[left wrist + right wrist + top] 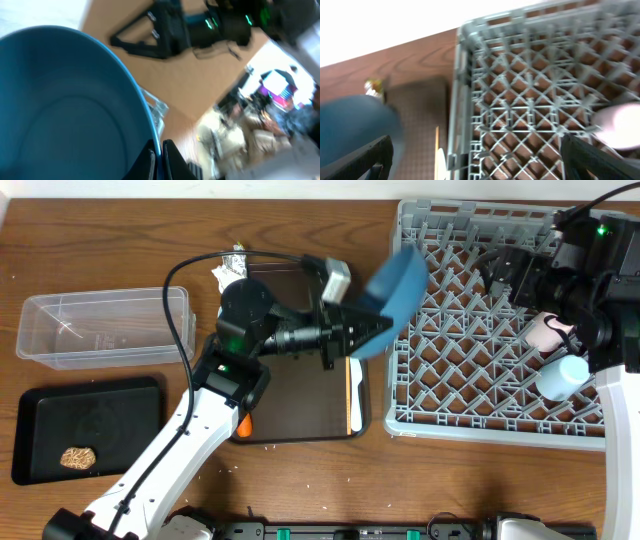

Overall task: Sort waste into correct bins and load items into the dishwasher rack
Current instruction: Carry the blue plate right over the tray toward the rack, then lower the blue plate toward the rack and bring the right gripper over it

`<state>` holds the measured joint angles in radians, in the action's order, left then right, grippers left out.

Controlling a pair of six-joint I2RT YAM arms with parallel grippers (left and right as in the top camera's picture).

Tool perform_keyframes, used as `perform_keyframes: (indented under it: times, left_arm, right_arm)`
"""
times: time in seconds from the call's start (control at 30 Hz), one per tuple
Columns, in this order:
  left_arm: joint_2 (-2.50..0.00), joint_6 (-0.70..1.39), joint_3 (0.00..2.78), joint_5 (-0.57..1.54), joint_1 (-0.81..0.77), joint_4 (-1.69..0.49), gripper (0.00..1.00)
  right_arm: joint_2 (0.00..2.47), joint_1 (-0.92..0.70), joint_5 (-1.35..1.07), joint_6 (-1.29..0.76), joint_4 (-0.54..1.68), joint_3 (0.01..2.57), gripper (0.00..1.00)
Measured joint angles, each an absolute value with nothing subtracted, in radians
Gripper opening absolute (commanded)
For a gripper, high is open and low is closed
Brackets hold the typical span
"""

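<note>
One claw, the left point(378, 330), was clamped on the rim of the large round blue plate point(398, 283), held on edge over the left wall of the dishwasher rack point(470, 370), whose open pegs lay rightward; the right claw point(482, 160) stood apart, empty.

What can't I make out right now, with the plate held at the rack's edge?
- Lower rim of the blue plate against the rack pegs: overhead, the plate covers it; left wrist, blurred.
- Most of the carrot: overhead, under the left arm.
- The pink cup and light blue cup: overhead, partly under the right arm; right wrist, a pale blur cut by the edge.
</note>
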<state>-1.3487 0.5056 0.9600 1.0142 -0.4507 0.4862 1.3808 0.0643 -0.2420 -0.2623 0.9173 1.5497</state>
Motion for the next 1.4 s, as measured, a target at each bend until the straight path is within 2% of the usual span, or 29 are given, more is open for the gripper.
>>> perform_keyframes:
  times: [0.13,0.33,0.5,0.77,0.97,1.13,1.4]
  left_arm:
    - [-1.368,0.673,0.96,0.867,-0.451,0.617,0.06]
    - [-1.439,0.853,0.961,0.771,-0.451,0.742,0.06]
    - [-1.506,0.845,0.961,0.813,-0.455,0.744,0.06]
    - [-1.516,0.719,0.961,0.974,-0.497,0.735,0.06]
    - [-1.516,0.738,0.961,0.956,-0.499,0.741,0.06]
    - [-1.517,0.863,0.961,0.826,-0.499,0.876,0.06]
    - [-1.589,1.06,0.987,0.686,-0.499,1.037,0.07]
  right_arm:
    - [1.381,0.065,-0.159,-0.321,0.93,1.55,0.99]
    - [1.381,0.091,-0.123,-0.348,0.945,1.55,0.99]
    - [1.381,0.093,-0.19,-0.28,0.941,1.55,0.99]
    - [1.381,0.093,-0.364,-0.159,0.9,1.55,0.99]
    - [1.381,0.093,-0.198,-0.266,0.907,1.55,0.99]
    - [1.381,0.103,-0.025,-0.376,0.925,1.55,0.99]
    - [1.381,0.198,0.033,-0.437,0.958,1.55,0.99]
